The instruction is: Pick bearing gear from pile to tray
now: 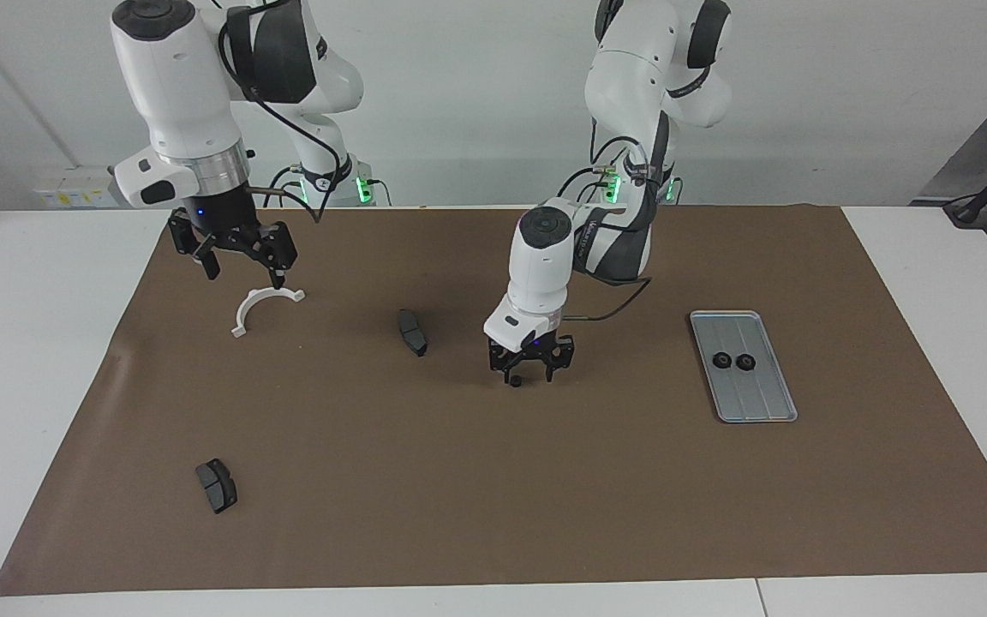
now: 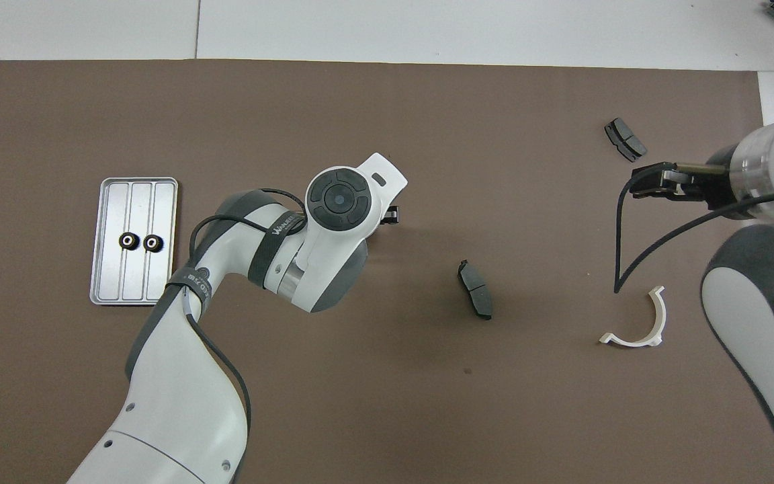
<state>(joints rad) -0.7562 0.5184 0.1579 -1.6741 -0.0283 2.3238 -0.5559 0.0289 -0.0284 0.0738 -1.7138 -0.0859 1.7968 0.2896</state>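
Note:
A small black bearing gear lies on the brown mat in the middle of the table. My left gripper is down at the mat over it, jaws open, the gear by the fingertip toward the right arm's end. In the overhead view the left hand hides the gear. The silver tray toward the left arm's end holds two black gears; the tray also shows in the overhead view. My right gripper hangs open and empty above the white half-ring bracket.
One dark grey brake pad lies beside the left gripper, toward the right arm's end. Another brake pad lies farther from the robots at the right arm's end. The mat covers most of the table.

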